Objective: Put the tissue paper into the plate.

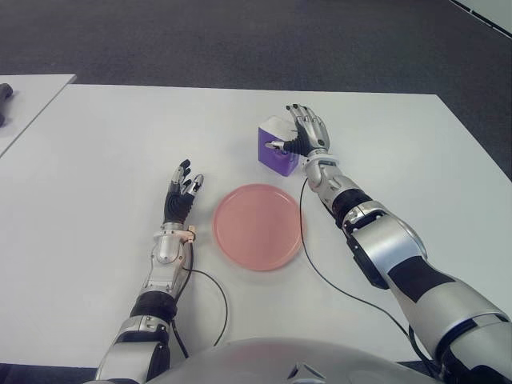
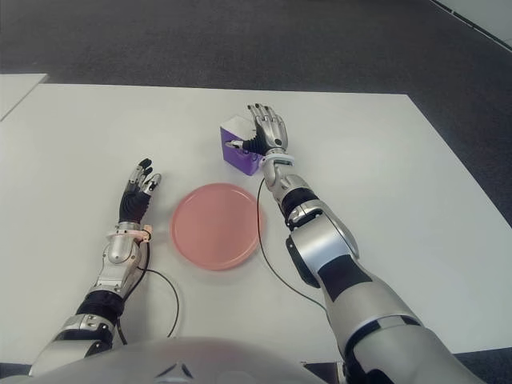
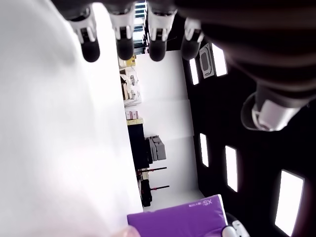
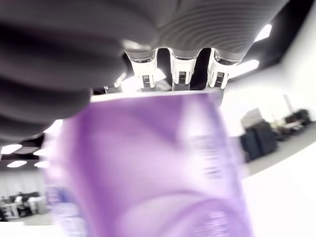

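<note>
A purple tissue pack (image 1: 274,155) with a white top stands on the white table (image 1: 96,152), just beyond the far right rim of the pink plate (image 1: 258,226). My right hand (image 1: 291,133) is open around it: the fingers lie over its top and the thumb presses its near side. In the right wrist view the pack (image 4: 148,163) fills the picture under the fingertips (image 4: 180,74). Nothing lies in the plate. My left hand (image 1: 182,186) shows to the left of the plate, fingers straight and holding nothing. The left wrist view catches the pack (image 3: 177,217) far off.
A thin black cable (image 1: 308,248) runs from my right wrist along the plate's right side. Another cable (image 1: 216,296) loops near my left forearm. A second white table (image 1: 32,96) with a dark object (image 1: 4,100) stands at the far left. Dark carpet (image 1: 240,40) lies beyond.
</note>
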Controlling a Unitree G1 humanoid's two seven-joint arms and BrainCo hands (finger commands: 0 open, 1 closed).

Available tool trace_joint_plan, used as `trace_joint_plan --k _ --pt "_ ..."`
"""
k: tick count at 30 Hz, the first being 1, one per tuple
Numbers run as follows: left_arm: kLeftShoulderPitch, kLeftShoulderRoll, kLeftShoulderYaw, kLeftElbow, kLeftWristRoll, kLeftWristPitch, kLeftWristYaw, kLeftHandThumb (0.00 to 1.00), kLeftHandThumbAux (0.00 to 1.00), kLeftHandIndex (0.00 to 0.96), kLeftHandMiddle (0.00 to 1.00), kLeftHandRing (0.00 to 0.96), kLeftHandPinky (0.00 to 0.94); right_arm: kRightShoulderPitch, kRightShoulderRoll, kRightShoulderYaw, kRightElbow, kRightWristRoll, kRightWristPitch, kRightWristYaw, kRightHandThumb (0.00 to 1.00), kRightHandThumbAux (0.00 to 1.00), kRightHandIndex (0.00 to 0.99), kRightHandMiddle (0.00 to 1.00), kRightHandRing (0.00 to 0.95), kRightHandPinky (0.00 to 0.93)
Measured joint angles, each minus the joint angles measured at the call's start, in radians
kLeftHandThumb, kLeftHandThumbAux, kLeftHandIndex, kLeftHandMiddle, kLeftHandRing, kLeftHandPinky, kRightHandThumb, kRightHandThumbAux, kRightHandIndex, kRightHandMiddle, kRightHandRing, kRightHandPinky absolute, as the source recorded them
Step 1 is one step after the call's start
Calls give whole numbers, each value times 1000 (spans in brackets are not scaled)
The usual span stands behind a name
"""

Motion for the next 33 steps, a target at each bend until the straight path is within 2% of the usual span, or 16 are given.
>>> trace_joint_plan --k 13,21,33 --pt "30 -5 -1 -43 11 19 20 0 428 0 0 0 0 1 -4 -6 16 20 101 46 183 390 0 0 0 0" --pt "29 -5 0 -34 11 19 20 0 419 0 0 0 0 13 -3 -14 16 35 113 31 166 374 0 0 0 0" --pt "27 1 -1 -19 12 1 20 0 410 0 0 0 0 26 -18 -76 16 90 119 11 117 343 0 0 0 0"
